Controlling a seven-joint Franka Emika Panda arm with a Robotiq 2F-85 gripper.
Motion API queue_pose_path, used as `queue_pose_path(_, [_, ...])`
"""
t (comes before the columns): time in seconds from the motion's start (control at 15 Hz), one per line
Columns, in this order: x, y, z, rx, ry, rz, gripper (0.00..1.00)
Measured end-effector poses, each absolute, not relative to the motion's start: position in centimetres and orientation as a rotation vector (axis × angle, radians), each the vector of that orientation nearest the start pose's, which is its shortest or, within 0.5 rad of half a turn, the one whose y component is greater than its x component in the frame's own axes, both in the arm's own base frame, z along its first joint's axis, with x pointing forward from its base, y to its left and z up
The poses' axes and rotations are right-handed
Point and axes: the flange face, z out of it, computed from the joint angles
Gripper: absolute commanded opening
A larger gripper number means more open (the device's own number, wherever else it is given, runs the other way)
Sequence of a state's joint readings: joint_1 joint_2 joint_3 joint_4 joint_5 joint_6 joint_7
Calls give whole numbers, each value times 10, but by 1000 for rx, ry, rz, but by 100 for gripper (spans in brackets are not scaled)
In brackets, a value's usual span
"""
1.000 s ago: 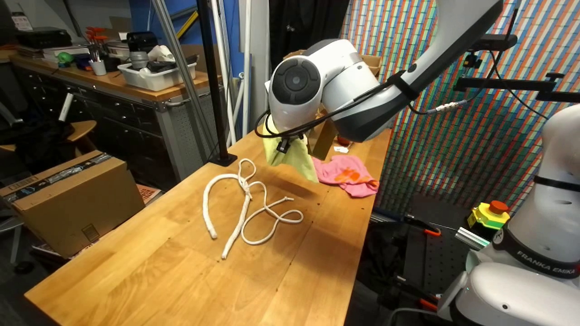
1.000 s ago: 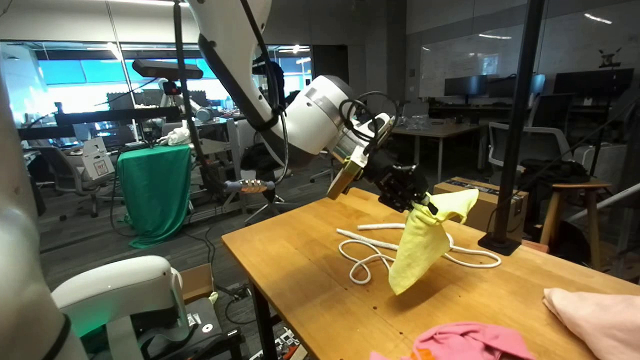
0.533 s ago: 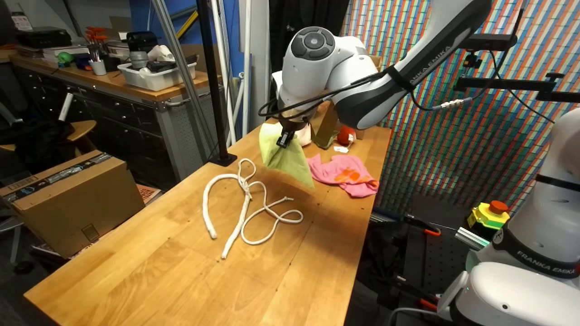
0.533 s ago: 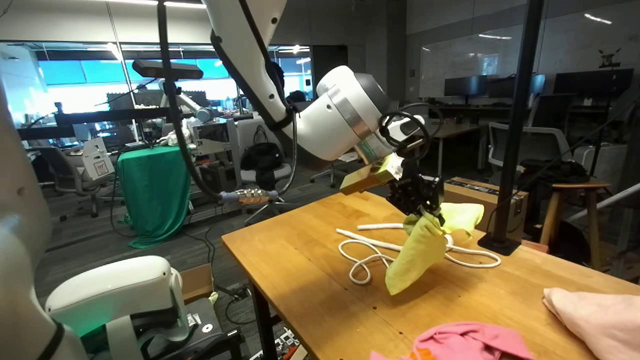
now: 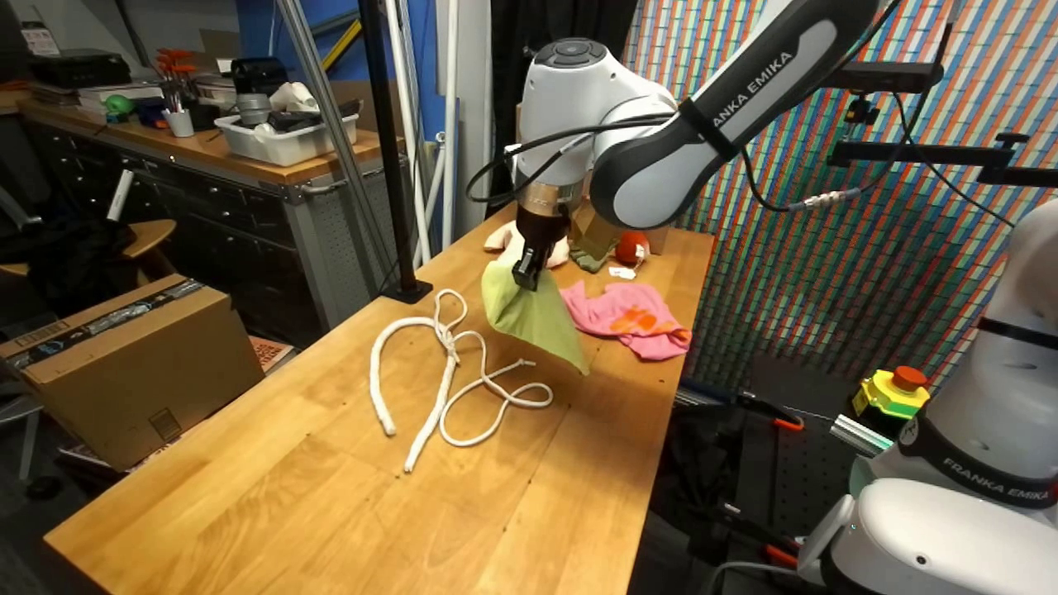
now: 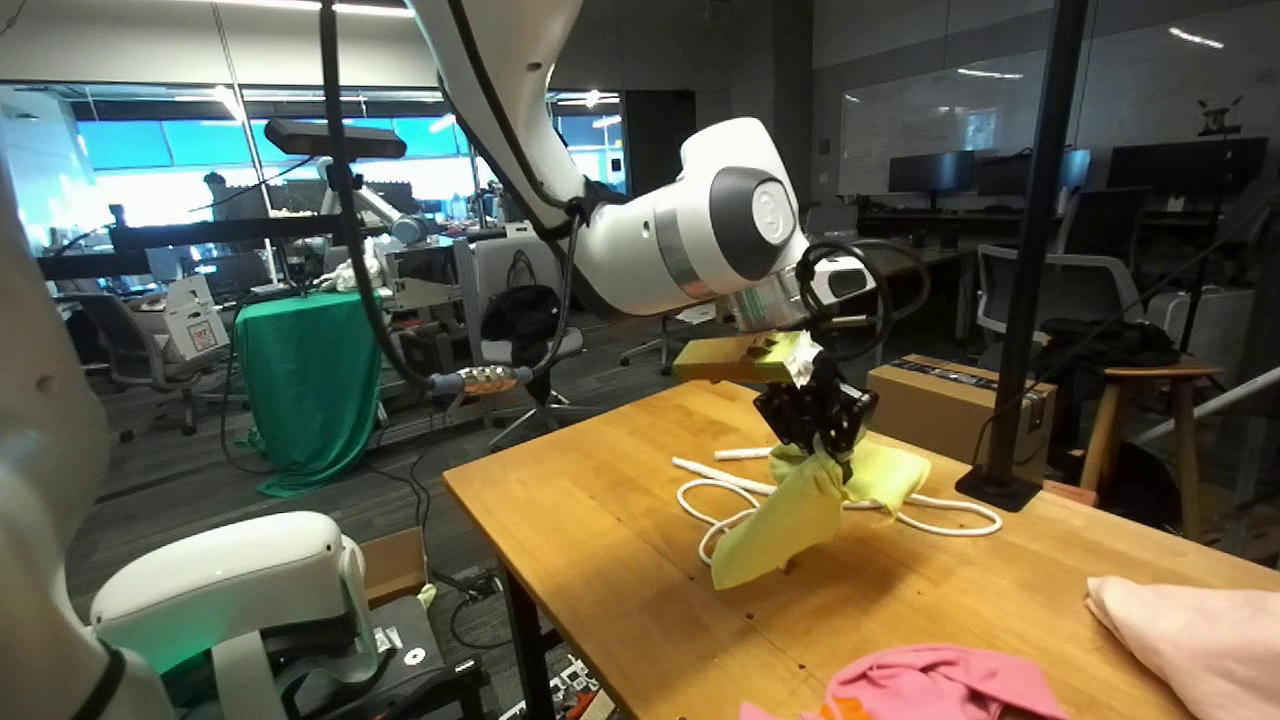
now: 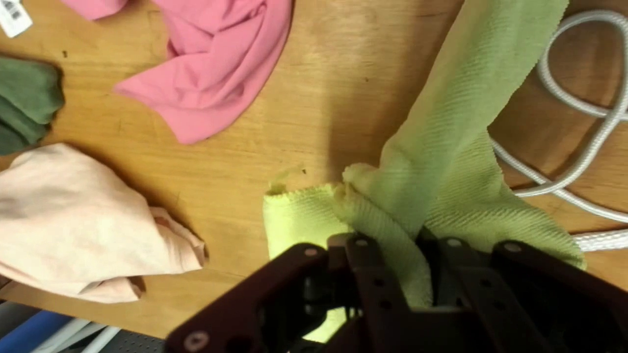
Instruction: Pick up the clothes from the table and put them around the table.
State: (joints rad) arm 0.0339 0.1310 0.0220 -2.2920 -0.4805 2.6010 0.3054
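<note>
Above the table [image 5: 347, 496], a bent arm [image 6: 645, 250], its hand [image 7: 402, 245] downward and tight on the yellow-green cloth [image 5: 537, 318]

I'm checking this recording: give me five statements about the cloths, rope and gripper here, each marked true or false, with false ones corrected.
1. The gripper is closed on the yellow-green cloth. True.
2. The pink cloth and thick white rope lie on the table. True.
3. The pink cloth is pink all over. False: it bears an orange patch.
4. A dark green item lies near the pale cloth. True.
5. The pale cloth covers the thick white rope. False: the two lie apart.
</note>
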Motion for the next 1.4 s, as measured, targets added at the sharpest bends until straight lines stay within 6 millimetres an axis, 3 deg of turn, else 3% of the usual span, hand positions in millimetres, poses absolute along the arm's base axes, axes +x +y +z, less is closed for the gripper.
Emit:
queue_pose_path(0.4, [537,42,305,-3211,-290,-192,4])
queue_pose_path(1.4, [502,68,286,-2942,-702,294,4])
